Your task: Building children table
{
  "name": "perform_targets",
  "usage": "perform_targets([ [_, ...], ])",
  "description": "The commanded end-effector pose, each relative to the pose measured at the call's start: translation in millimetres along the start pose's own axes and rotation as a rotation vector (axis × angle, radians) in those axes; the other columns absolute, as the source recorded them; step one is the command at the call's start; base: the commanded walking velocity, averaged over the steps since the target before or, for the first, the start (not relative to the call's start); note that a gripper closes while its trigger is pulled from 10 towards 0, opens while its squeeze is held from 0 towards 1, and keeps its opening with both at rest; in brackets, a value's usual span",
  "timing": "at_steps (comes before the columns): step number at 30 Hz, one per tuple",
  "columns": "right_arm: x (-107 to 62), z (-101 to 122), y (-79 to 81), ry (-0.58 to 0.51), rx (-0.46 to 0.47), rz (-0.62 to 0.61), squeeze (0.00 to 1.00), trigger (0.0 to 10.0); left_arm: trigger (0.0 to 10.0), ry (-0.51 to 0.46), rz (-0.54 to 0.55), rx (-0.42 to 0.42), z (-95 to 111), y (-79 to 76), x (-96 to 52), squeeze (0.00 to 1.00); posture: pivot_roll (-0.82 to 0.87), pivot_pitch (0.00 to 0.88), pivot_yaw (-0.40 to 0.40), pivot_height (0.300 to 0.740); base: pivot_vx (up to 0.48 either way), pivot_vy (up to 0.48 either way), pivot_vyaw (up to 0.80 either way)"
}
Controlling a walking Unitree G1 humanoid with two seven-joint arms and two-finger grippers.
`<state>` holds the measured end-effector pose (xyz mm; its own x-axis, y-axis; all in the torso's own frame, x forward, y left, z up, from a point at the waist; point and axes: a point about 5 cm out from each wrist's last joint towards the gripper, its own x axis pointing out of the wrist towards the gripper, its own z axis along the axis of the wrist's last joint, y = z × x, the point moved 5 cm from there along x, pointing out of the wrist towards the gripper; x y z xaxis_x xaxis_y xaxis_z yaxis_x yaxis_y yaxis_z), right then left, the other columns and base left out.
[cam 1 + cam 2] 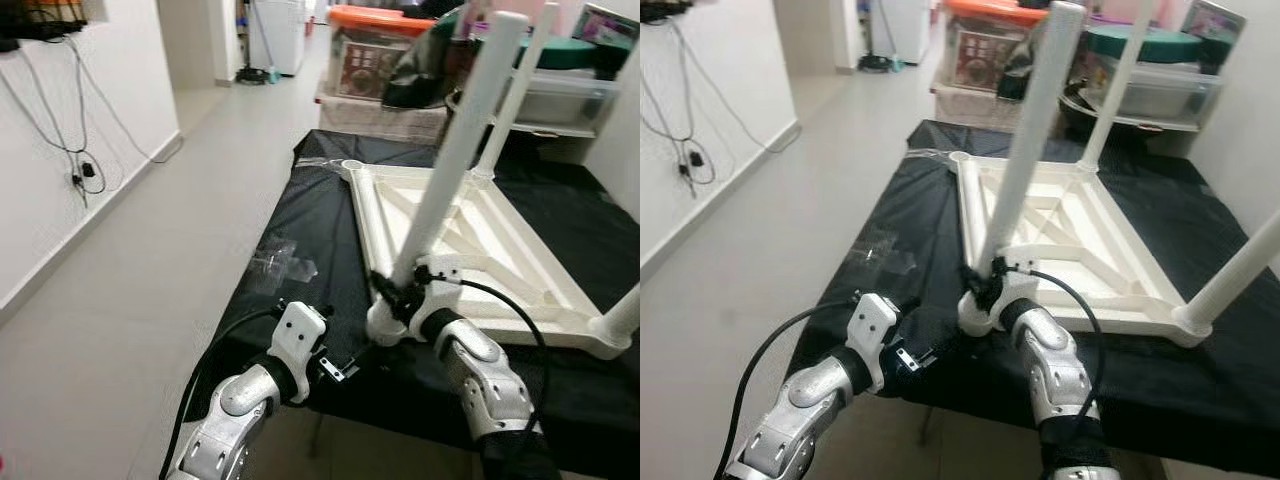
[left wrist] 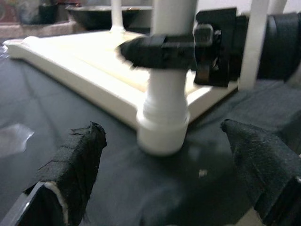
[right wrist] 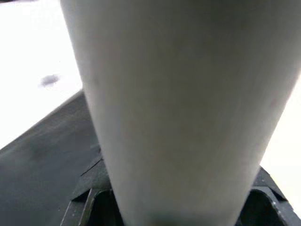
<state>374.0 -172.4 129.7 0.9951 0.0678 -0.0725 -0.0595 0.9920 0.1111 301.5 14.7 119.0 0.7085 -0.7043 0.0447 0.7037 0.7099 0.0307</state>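
Observation:
A white children's table top (image 1: 480, 240) lies upside down on a black cloth (image 1: 320, 220). Its near left leg (image 1: 450, 170) stands tilted in the corner socket. My right gripper (image 1: 395, 290) is shut on this leg just above its base; in the right wrist view the leg (image 3: 178, 103) is pressed close between the fingers. My left gripper (image 1: 335, 368) stands open at the cloth's near edge, just left of the leg's base and apart from it. In the left wrist view the leg (image 2: 164, 108) stands beyond my open left gripper (image 2: 162, 126). Two more legs (image 1: 510, 100) (image 1: 620, 320) stand in other corners.
Another white tube (image 1: 365, 205) lies along the table top's left edge. Clear plastic wrapping (image 1: 275, 262) sits on the cloth to the left. Storage boxes with an orange lid (image 1: 375, 50) and shelves stand behind. A wall with cables (image 1: 70, 150) and bare floor (image 1: 170, 250) are to the left.

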Motion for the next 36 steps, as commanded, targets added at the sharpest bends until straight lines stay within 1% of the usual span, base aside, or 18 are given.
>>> perform_targets([
  [1, -20.8, -2, -55.2, -0.004, 0.013, -0.384, 0.00, 0.0, 10.0, 0.001, -0.009, 0.007, -1, -1.4, 3.2, 0.00, 0.14, 0.000, -0.079, 0.740, 0.000, 0.000, 0.00],
  [2, -20.8, -2, -55.2, -0.004, 0.013, -0.384, 0.00, 0.0, 10.0, 0.001, -0.009, 0.007, -1, -1.4, 3.2, 0.00, 0.14, 0.000, -0.079, 0.740, 0.000, 0.000, 0.00],
  [4, -43.7, 0, -67.5, -0.034, 0.053, -0.626, 0.00, 0.0, 10.0, 0.004, -0.009, 0.012, -1, -0.7, 4.4, 0.00, 0.14, 0.000, -0.078, 0.740, 0.000, 0.000, 0.00],
  [7, -48.9, 0, -64.3, -0.046, 0.074, -0.679, 0.00, 0.0, 10.0, 0.001, -0.007, 0.016, -1, 0.1, 4.7, 0.00, 0.14, 0.000, -0.075, 0.740, 0.000, 0.000, 0.00],
  [8, -52.0, -2, -56.3, -0.049, 0.111, -0.736, 0.00, 0.0, 10.0, -0.001, -0.002, 0.021, 1, 1.8, 4.5, 0.00, 0.14, 0.000, -0.076, 0.740, 0.000, 0.000, 0.00],
  [10, -46.7, -5, -47.4, -0.040, 0.124, -0.700, 0.00, 0.0, 10.0, -0.009, -0.009, 0.010, 3, -0.2, 3.5, 0.00, 0.14, 0.000, -0.076, 0.740, 0.000, 0.000, 0.00],
  [11, -41.5, -9, -39.2, -0.026, 0.134, -0.665, 0.00, 6.3, 10.0, -0.016, -0.019, 0.011, 6, -3.1, 2.1, 0.00, 0.14, 0.000, -0.074, 0.740, 0.000, 0.000, 0.00],
  [12, -41.5, -9, -39.2, -0.026, 0.134, -0.665, 0.00, 6.3, 10.0, -0.016, -0.019, 0.011, 6, -3.1, 2.1, 0.00, 0.14, 0.000, -0.074, 0.740, 0.000, 0.000, 0.00],
  [13, -35.3, -9, -30.0, -0.036, 0.102, -0.594, 0.19, 10.0, 10.0, -0.030, -0.033, 0.019, 11, -7.2, -0.7, 0.00, 0.14, 0.000, -0.067, 0.740, 0.000, 0.000, 0.00],
  [14, -31.5, -9, -22.9, -0.042, 0.077, -0.545, 1.00, 10.0, 10.0, -0.042, -0.043, 0.025, 16, -10.3, -2.8, 0.00, 0.14, 0.000, -0.070, 0.740, 0.000, 0.000, 0.00],
  [19, -25.4, -14, -18.1, -0.033, 0.042, -0.462, 1.00, 10.0, 10.0, -0.063, -0.056, 0.031, 23, -13.9, -6.1, 0.00, 0.14, 0.000, -0.070, 0.740, 0.000, 0.000, 0.00],
  [20, -21.9, -13, -20.9, -0.041, 0.039, -0.411, 0.00, 10.0, 10.0, -0.068, -0.056, 0.033, 26, -15.1, -7.4, 0.00, 0.14, 0.000, -0.071, 0.740, 0.000, 0.000, 0.00],
  [22, -18.5, -11, -22.8, -0.051, 0.036, -0.353, 0.00, 10.0, 10.0, -0.073, -0.056, 0.035, 27, -16.3, -8.7, 0.00, 0.14, 0.000, -0.073, 0.740, 0.000, 0.000, 0.00],
  [27, -8.7, -1, -30.4, -0.049, 0.020, -0.032, 0.00, 10.0, 10.0, -0.061, -0.047, 0.027, 21, -16.5, -7.5, 0.00, 0.14, 0.000, -0.082, 0.740, 0.000, 0.000, 0.00],
  [29, -15.8, -2, -12.7, 0.009, 0.015, 0.261, 0.00, 10.0, 10.0, -0.057, -0.047, 0.024, 20, -16.3, -6.4, 0.00, 0.14, 0.000, -0.083, 0.740, 0.000, 0.000, 0.00],
  [32, -21.4, -3, -5.9, 0.041, 0.001, 0.376, 0.00, 10.0, 10.0, -0.056, -0.047, 0.023, 20, -16.3, -6.0, 0.00, 0.14, 0.000, -0.083, 0.740, 0.000, 0.000, 0.00],
  [33, -32.3, -5, 9.5, 0.092, -0.027, 0.586, 0.00, 10.0, 10.0, -0.053, -0.047, 0.020, 20, -16.6, -5.8, 0.00, 0.15, 0.000, -0.089, 0.740, 0.000, 0.000, 0.00],
  [36, -36.4, -6, 19.4, 0.118, -0.047, 0.696, 0.00, 10.0, 10.0, -0.050, -0.046, 0.018, 20, -16.8, -6.2, 0.00, 0.15, 0.000, -0.089, 0.740, 0.000, 0.000, 0.00],
])
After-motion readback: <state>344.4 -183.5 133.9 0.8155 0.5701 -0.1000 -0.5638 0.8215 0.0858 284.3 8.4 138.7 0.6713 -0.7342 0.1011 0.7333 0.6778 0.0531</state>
